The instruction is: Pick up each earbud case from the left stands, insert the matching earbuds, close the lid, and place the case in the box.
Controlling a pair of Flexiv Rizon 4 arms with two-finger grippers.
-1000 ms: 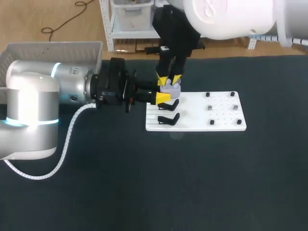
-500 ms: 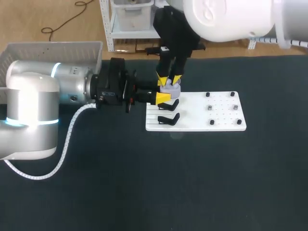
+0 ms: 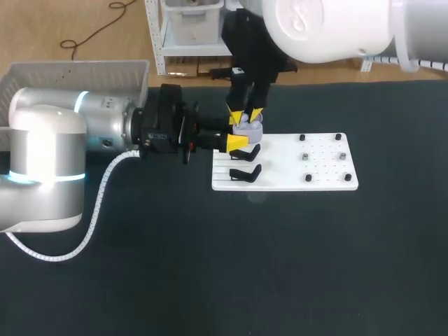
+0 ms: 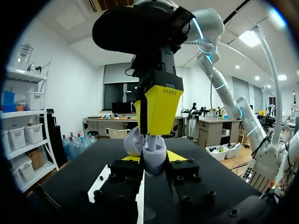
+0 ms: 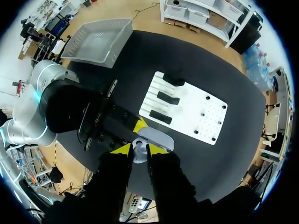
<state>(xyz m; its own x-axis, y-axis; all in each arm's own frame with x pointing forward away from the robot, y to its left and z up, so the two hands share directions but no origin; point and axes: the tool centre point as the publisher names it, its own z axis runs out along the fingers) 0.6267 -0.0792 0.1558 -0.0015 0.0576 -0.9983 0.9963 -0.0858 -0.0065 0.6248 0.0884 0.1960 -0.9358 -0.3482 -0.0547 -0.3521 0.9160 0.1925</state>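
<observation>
My left gripper (image 3: 241, 134) is shut on a lavender earbud case (image 3: 248, 129), held well above the far left corner of the white board (image 3: 280, 168). In the left wrist view the case (image 4: 154, 158) sits between the yellow tips with its lid (image 4: 133, 141) standing open. From above, my right gripper (image 3: 245, 115) hangs over the case's open mouth. It is shut on a pale earbud (image 4: 151, 142) whose stem points down into the case. In the right wrist view the earbud (image 5: 138, 148) lies between that gripper's (image 5: 139, 150) tips, the lid (image 5: 155, 136) just ahead.
Three black stands (image 3: 245, 150) (image 3: 245, 173) remain on the board's left side. Several small dark pegs (image 3: 306, 156) dot its right half. A white basket (image 3: 77, 70) stands at the table's far left corner; my left arm (image 3: 49, 161) fills the left side.
Both grippers and the case stay where they were. Only the right arm's upper link has shifted slightly.
</observation>
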